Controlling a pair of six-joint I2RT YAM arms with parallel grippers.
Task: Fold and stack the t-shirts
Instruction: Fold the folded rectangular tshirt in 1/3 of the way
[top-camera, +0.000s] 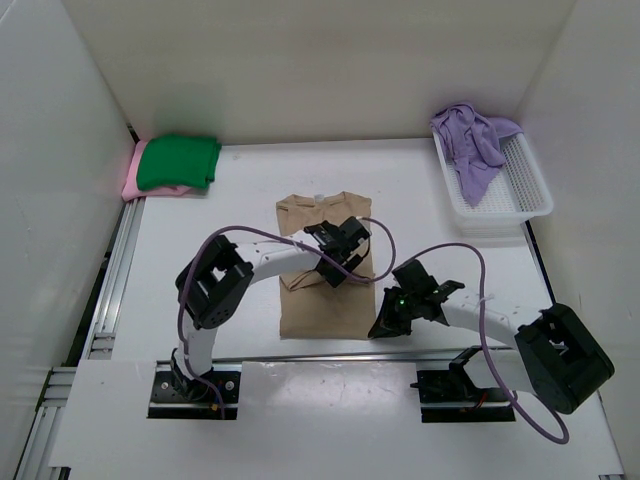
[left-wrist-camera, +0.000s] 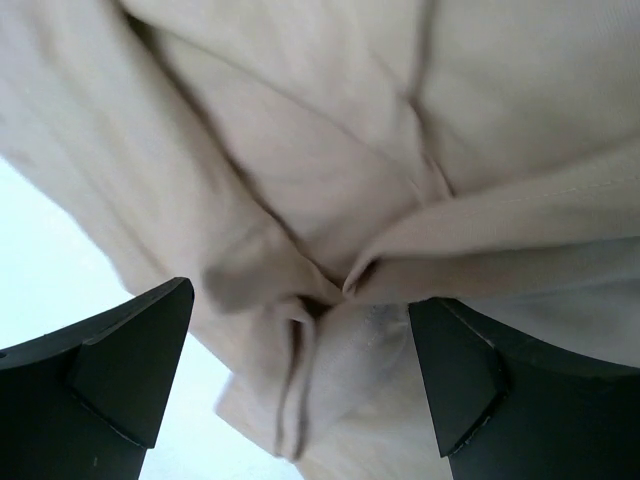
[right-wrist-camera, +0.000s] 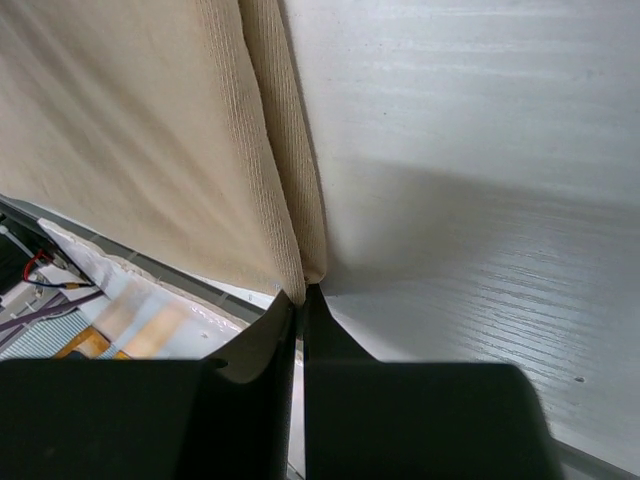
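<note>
the tan cloth t-shirt lay mid-desk, already narrowed to a strip. the hem-to-collar fold seemed in hand. the right jaws were pinched shut on its near right hem corner, and the left jaws hung wide open over bunched cloth near its middle. next, the left likely needed its own hold. only the overhead view showed the folded green t-shirt on the pink one, and the lavender t-shirt in the white mesh basket.

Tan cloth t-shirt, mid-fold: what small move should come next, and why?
Probably close the left gripper. It is open, with a bunched ridge of the tan cloth t-shirt lying between its fingers, while the right gripper is shut on the shirt's near right hem corner. With both holds, the hem could likely be carried over into a fold.
</note>
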